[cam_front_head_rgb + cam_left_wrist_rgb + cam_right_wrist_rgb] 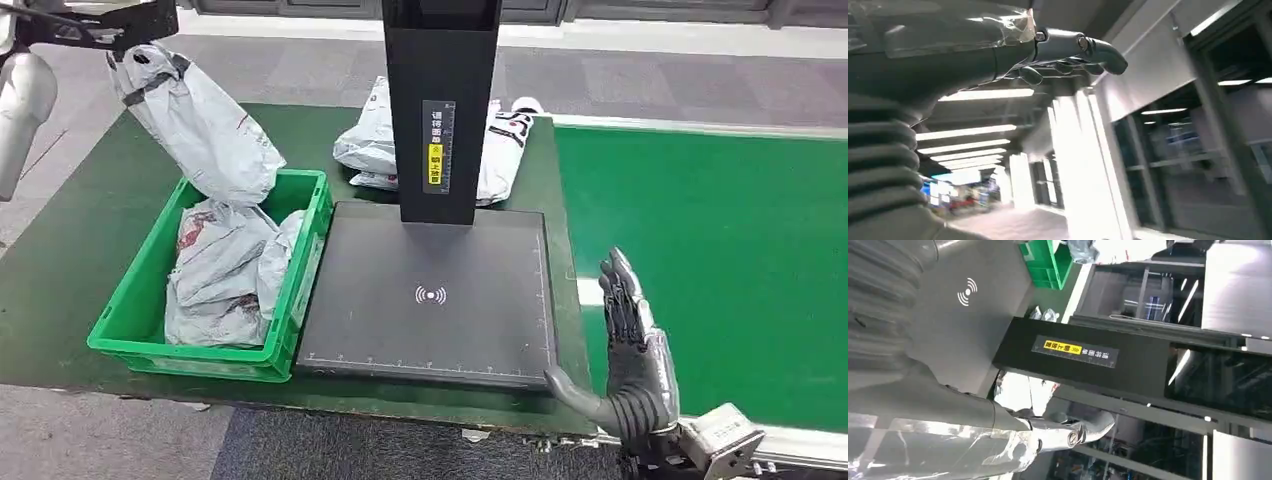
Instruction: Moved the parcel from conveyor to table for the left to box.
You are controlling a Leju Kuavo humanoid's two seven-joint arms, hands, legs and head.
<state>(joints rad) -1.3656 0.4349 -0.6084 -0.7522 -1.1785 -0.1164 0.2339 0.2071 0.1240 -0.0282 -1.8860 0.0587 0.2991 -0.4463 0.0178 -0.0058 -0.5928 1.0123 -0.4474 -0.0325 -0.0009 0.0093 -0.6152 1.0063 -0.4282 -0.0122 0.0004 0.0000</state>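
A grey parcel (pixel 200 125) hangs tilted above the green bin (pixel 305 255), its lower end just at the bin's back rim. Its top corner is pinched high near the head view's upper left, presumably by the left hand, though the grip itself is cut off there. Held this way, it looks ready to drop into the bin. The left wrist view shows the left hand (pixel 1063 55) with its thumb stretched out and its fingers nearly straight; I cannot tell from it whether they clamp anything.

Inside the bin lie grey parcels (pixel 225 275), at least two, crumpled together so the count is unsure. Two more white bags (pixel 380 145) sit on the table (pixel 70 270) behind the black post (pixel 440 100), near the conveyor side, likely waiting their turn.

One dark scanner pad (pixel 430 295) lies between bin and conveyor (pixel 720 250), so each parcel can pass over it on the way.

The right hand (pixel 630 350) stands upright at the pad's near right corner, fingers apart and straight, thumb out toward the pad, holding nothing. The belt beside it carries no parcel in view, so it seems to be waiting.
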